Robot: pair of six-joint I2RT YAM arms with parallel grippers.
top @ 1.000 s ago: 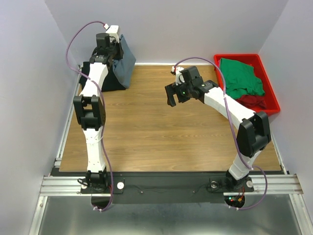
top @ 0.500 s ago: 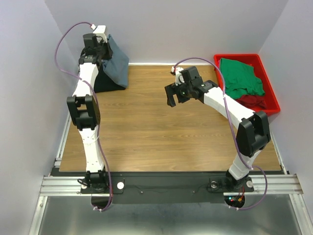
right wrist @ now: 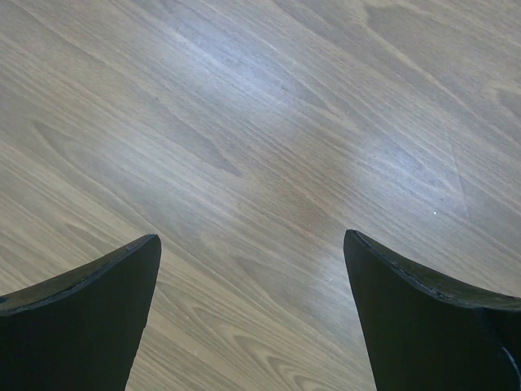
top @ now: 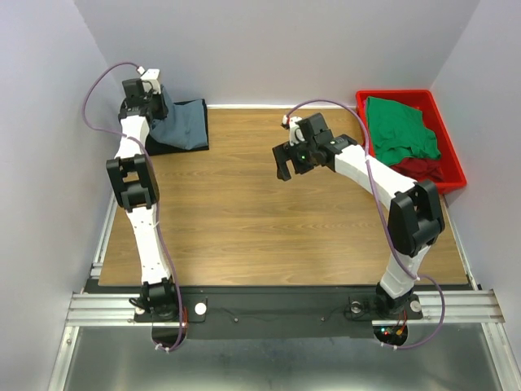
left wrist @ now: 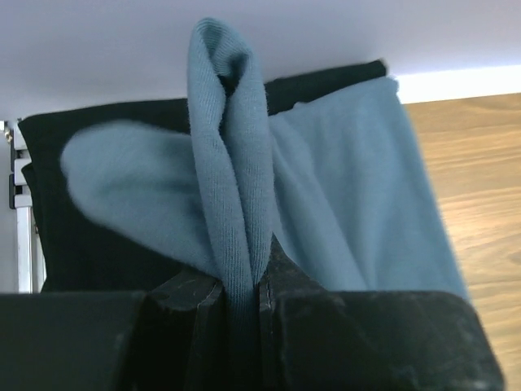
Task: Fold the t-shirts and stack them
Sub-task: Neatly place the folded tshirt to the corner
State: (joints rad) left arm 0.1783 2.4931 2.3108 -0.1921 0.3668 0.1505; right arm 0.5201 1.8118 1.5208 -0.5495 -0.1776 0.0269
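As the left arm swung back toward the far-left corner over the last second, the blue-grey shirt (top: 182, 127) came down with it. It hung high off the wrist before. Now most of it lies draped over the black shirt (top: 198, 106), which sits flat in that corner of the table (top: 244, 212).

Left gripper (top: 146, 91): jaws clamped on a doubled fold of blue-grey cloth; the wrist view shows the fold pinched tight between the fingers (left wrist: 195, 301). Not released yet.

Right gripper (top: 285, 160): barely shifted, hovering over bare wood mid-table, jaws wide apart, nothing between them.

My reading: shirt two is going onto the stack. What's left of this step is to lower the held edge, let go, and check the lay. The blue-grey looks skewed toward the stack's right side, so it may need a tug.

Green shirt (top: 400, 129) and dark red shirt (top: 423, 169) are both in the red tray (top: 453, 155), far right, unfolded, green on top.

Room:
- Left wrist is tight to the left wall and near the back wall. Little margin outward; retreat should go up and toward centre.
- Stack sits at the table's far-left edge; cloth could slip off that side.
- Centre of table is open for the next fold.
- Right arm has a free path to the tray.
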